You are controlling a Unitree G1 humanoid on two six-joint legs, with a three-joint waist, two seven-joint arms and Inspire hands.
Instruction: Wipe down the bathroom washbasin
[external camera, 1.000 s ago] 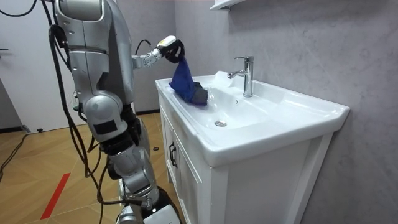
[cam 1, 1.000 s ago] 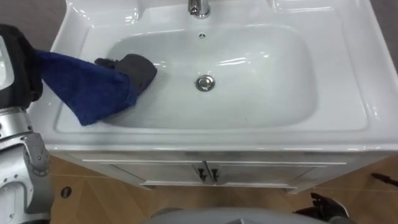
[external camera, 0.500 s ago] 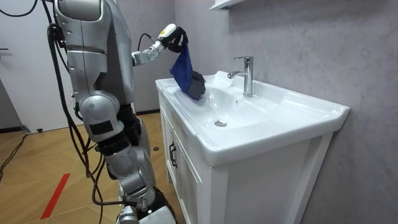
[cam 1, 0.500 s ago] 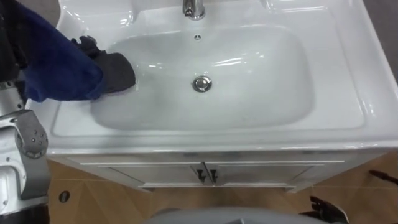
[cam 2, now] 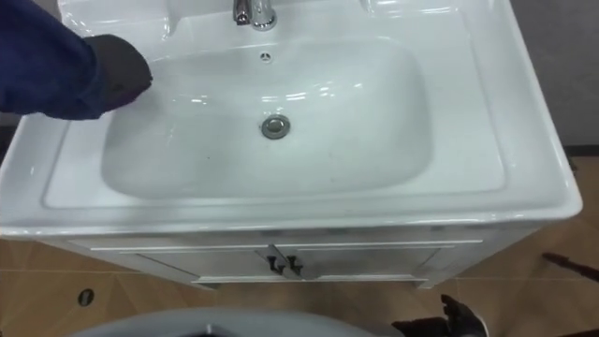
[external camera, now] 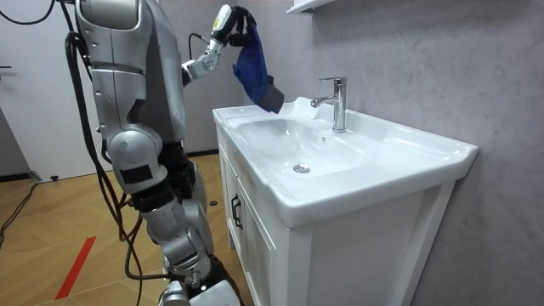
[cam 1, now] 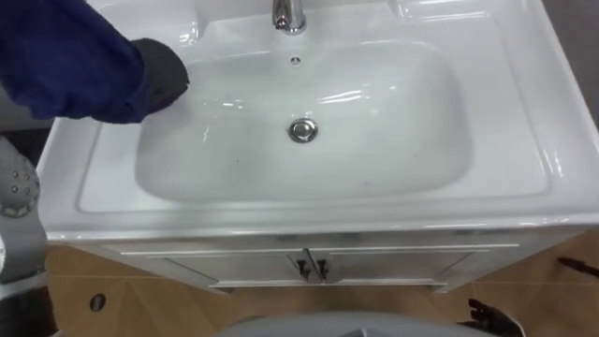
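White cabinet (external camera: 255,255) with two doors, set against a grey wall; robot standing at its front, at the left end.
White surface (cam 1: 524,140) on top of the cabinet, with a raised rim all round.
Basin (cam 1: 374,140), a rounded rectangular bowl sunk in the middle of the surface, glossy, with light glinting off its back slope.
Blue cloth (external camera: 252,68) with a dark grey lower end, hanging in the air above the back-left corner of the surface, over the bowl's left edge. Whether the grey tip touches the rim cannot be told.
Left hand (external camera: 231,17), raised high over the left edge of the surface, dark fingers curled round the top of the cloth and gripping it.
Right hand (cam 1: 489,315), a dark shape low down before the cabinet front, toward its right end; open and holding nothing.
Chrome tap (external camera: 337,102), upright at the middle of the back edge, spout reaching over the bowl.
Pair of door handles (cam 1: 312,269), side by side at the middle of the cabinet front.
Chrome drain (cam 1: 302,130), at the centre of the bowl's floor.
Overflow hole (cam 1: 296,61), on the back wall of the bowl, below the tap.
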